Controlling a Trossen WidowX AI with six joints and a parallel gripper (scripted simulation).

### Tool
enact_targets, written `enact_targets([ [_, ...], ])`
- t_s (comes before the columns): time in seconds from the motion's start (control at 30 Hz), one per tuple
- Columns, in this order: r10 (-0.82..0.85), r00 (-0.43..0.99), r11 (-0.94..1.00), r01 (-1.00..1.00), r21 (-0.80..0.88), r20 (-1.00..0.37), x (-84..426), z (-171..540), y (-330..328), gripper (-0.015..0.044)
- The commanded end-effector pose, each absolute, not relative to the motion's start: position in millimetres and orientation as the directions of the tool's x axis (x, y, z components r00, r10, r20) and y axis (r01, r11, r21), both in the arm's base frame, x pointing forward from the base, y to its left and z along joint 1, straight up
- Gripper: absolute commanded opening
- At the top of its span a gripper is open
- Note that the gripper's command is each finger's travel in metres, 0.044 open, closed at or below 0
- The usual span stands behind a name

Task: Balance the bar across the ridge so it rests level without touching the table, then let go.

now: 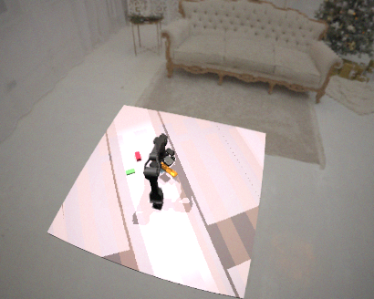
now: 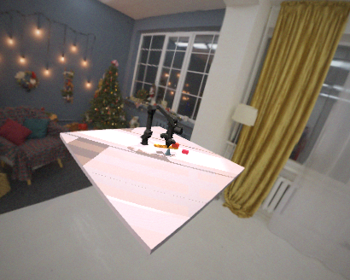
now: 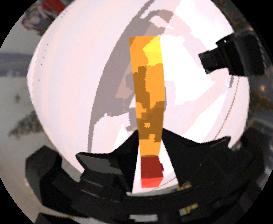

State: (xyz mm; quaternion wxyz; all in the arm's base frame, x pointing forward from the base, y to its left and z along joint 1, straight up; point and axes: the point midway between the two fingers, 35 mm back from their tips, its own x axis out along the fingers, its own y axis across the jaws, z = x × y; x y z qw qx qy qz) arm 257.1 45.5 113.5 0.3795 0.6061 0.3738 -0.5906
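The orange bar (image 1: 170, 170) (image 2: 160, 146) (image 3: 149, 90) looks about level in the exterior view, above the table. A red block (image 2: 175, 145) (image 3: 152, 170) is at its end near the arm's gripper. My gripper (image 2: 168, 145) (image 3: 149, 131) is shut on the bar towards that red end, with a long stretch of orange sticking out beyond the fingers. The small teal ridge (image 2: 168, 153) stands on the table just below the bar and gripper. Whether bar and ridge touch is too small to tell. The ridge is hidden in the wrist view.
A loose red block (image 1: 138, 156) (image 2: 185, 151) lies on the table (image 1: 93, 191) (image 2: 160, 205). A flat green block (image 1: 130, 171) lies near it in the top view. The arm's base (image 1: 156, 200) (image 2: 145, 140) stands near the bar. Shadow patches cross the table.
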Motion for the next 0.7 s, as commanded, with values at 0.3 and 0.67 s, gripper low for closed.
enact_targets([
  [0.3,0.004,0.025,-0.436,0.900,0.021,-1.000,257.6,112.5,45.5,0.0000],
  [0.67,0.004,0.025,-0.436,0.900,0.021,-1.000,257.5,111.6,45.5,0.0000],
])
